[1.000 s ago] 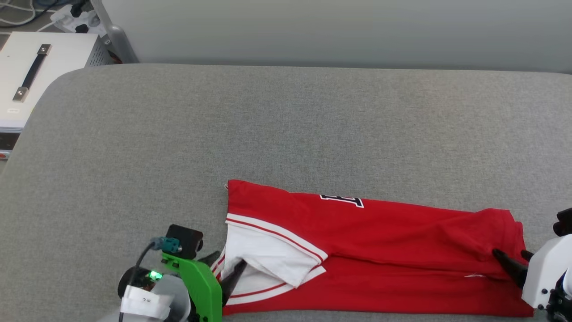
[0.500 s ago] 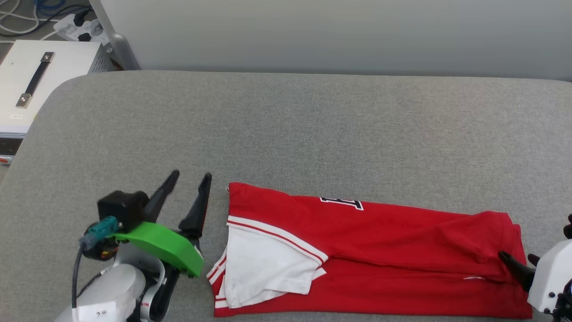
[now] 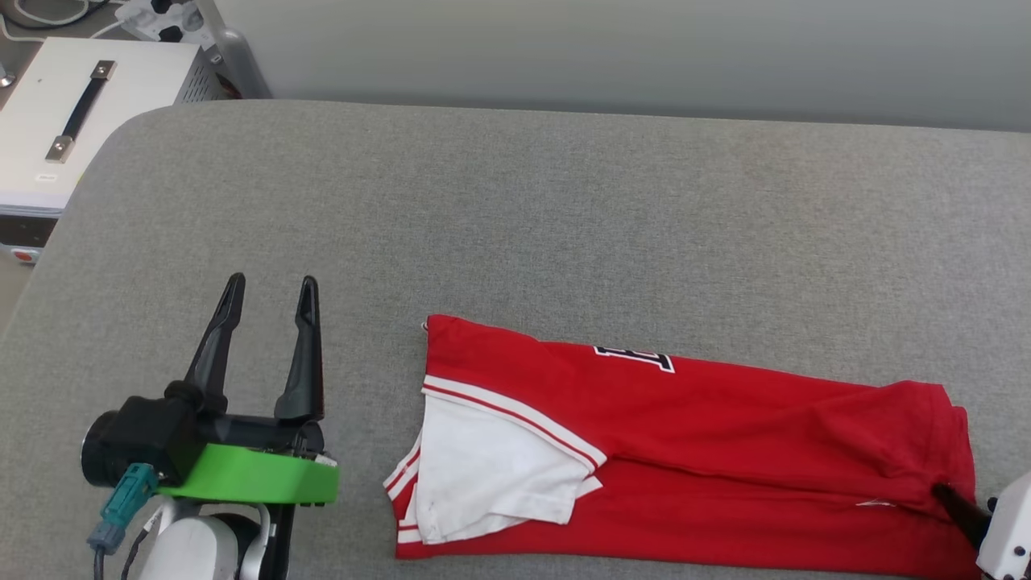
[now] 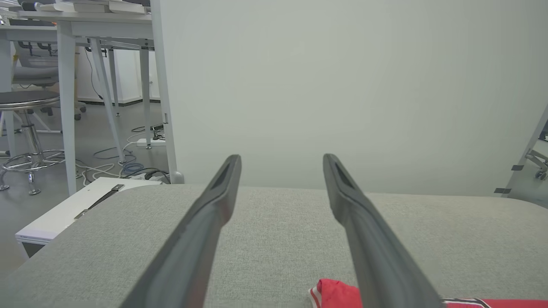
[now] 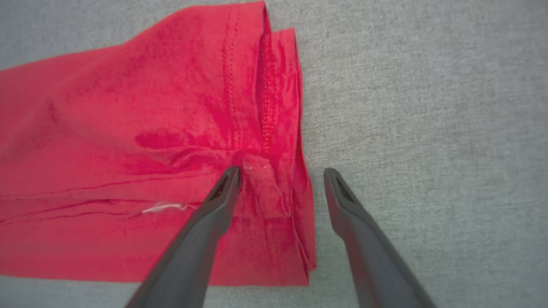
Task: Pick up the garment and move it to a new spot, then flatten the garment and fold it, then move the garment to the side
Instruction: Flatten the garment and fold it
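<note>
The garment [image 3: 725, 451] lies on the grey cloth-covered counter [image 3: 515, 201], folded lengthwise into a long red band that runs left to right along the near side. Its hem end is at the right. At the left end a white short sleeve with red-and-white striped trim is folded over the red body. A sliver of black-and-white numeral shows at the far fold.

The left pincer [image 3: 271, 279] is spread and empty. It sits left of the garment's sleeve end and clear of it, above bare cloth, with its fingers pointing toward the far wall [image 3: 612, 56]. The right pincer [image 5: 281, 169] is also spread and straddles the hem edge about midway along the garment's right end. One finger is over the red cloth and the other over grey counter just beside it; I cannot tell whether either touches.

The far half of the counter and the stretch to the left are open. A white box [image 3: 72, 121] with a black handle sits beyond the rounded far-left corner.
</note>
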`<state>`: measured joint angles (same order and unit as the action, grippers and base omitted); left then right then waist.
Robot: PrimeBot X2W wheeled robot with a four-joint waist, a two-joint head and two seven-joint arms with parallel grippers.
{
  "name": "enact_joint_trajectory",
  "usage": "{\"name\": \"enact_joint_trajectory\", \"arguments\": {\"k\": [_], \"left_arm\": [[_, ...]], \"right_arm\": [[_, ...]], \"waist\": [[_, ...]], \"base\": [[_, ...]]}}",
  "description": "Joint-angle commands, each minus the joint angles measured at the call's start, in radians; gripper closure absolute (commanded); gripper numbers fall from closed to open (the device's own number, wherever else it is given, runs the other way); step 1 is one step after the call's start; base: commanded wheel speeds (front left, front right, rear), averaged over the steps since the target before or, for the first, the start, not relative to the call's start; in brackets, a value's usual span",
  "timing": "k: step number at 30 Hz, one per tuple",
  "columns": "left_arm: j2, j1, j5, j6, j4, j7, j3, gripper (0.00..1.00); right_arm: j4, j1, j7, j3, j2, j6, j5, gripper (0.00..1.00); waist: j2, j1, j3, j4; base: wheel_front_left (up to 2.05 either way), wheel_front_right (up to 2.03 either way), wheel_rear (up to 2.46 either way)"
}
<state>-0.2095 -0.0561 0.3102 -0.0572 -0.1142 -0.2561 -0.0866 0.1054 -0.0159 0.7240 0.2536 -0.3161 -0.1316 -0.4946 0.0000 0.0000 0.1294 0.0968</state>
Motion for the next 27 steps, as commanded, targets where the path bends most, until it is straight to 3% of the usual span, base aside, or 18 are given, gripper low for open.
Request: {"name": "enact_joint_trajectory", "arguments": {"k": [1,5,11,27], "left_arm": [[0.022,0.017,-0.025,-0.021,0.005,-0.006,0.023,0.0],[0.068,0.023,-0.07,-0.058,0.024,-0.006,0.065,0.0],[0.099,0.016,-0.091,-0.072,0.036,-0.006,0.092,0.0],[0.082,0.009,-0.07,-0.073,0.056,-0.006,0.066,0.0]], "right_arm": [[0.015,0.013,-0.013,0.004,0.004,0.001,0.004,0.0],[0.058,0.026,-0.028,0.014,0.006,0.001,-0.013,0.0],[0.117,0.051,-0.04,0.0,0.013,0.001,-0.055,0.0],[0.186,0.063,-0.054,-0.16,0.041,0.001,-0.179,0.0]], "waist": [[0.0,0.0,0.01,0.008],[0.0,0.0,0.023,0.014],[0.0,0.0,0.04,0.019],[0.0,0.0,0.025,0.01]], "base": [[0.0,0.0,0.0],[0.0,0.0,0.0],[0.0,0.0,0.0],[0.0,0.0,0.0]]}}
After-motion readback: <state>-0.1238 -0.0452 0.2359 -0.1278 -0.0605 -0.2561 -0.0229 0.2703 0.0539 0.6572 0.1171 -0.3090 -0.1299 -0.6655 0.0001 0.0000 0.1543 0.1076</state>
